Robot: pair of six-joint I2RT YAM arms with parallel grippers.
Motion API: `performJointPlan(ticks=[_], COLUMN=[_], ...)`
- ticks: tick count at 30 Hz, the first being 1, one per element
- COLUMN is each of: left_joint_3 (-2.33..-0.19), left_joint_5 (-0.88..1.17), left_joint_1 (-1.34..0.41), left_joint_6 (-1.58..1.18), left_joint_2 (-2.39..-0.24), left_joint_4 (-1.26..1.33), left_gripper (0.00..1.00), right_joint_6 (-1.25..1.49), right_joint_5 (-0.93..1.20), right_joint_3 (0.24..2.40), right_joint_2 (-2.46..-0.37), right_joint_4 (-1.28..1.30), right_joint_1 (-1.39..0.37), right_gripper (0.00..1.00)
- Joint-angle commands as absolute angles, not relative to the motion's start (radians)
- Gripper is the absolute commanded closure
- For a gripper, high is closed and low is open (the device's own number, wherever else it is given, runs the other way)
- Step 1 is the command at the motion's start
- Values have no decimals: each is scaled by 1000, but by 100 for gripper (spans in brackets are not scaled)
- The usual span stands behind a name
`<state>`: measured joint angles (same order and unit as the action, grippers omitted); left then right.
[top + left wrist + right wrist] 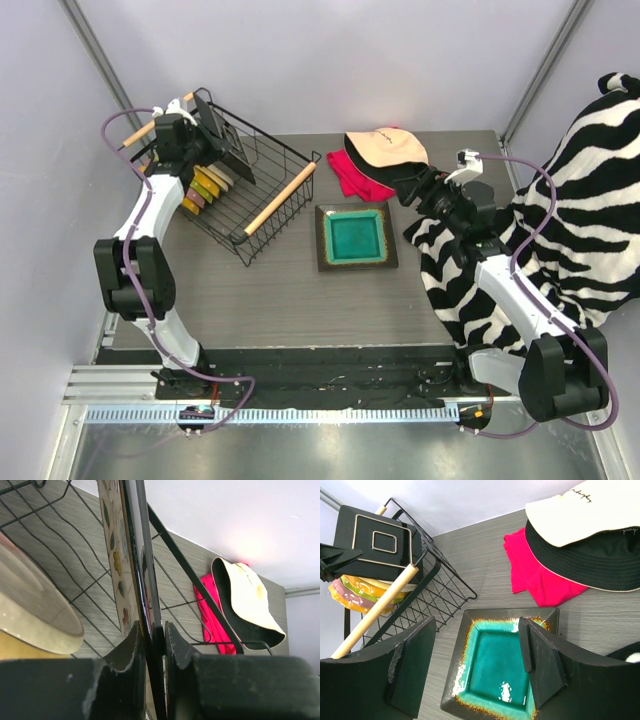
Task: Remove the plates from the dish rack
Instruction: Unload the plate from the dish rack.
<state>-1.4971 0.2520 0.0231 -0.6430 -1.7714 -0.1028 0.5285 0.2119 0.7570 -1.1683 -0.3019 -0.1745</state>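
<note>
Currently the left gripper (152, 635) clamps the square flowered plate (117, 555) by its rim — plate on edge at the dish rack's (272, 152) far end; right gripper (477, 662) — fingers apart — hangs over a teal plate (490, 690)

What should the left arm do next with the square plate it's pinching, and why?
Probably lift straight up: the left gripper is shut on the square plate, which stands on edge inside the rack beside the round plates.
</note>
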Motion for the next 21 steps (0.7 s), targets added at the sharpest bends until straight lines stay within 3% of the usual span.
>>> performJointPlan(ticks=[1, 21], left_joint_3=[-1496, -1330], left_joint_5=[328, 322], left_joint_1=[9, -76], left_joint_6=[-589, -442], left_joint_2=[-1574, -1230], left_joint_4=[169, 63], left_gripper=[100, 100], right_joint_6=[509, 508], right_joint_5=[190, 176], right_joint_3=[759, 772], right_joint_2=[-1120, -1017], right_joint_4=[-305, -232], right_joint_1=[-172, -172], right_gripper=[25, 25])
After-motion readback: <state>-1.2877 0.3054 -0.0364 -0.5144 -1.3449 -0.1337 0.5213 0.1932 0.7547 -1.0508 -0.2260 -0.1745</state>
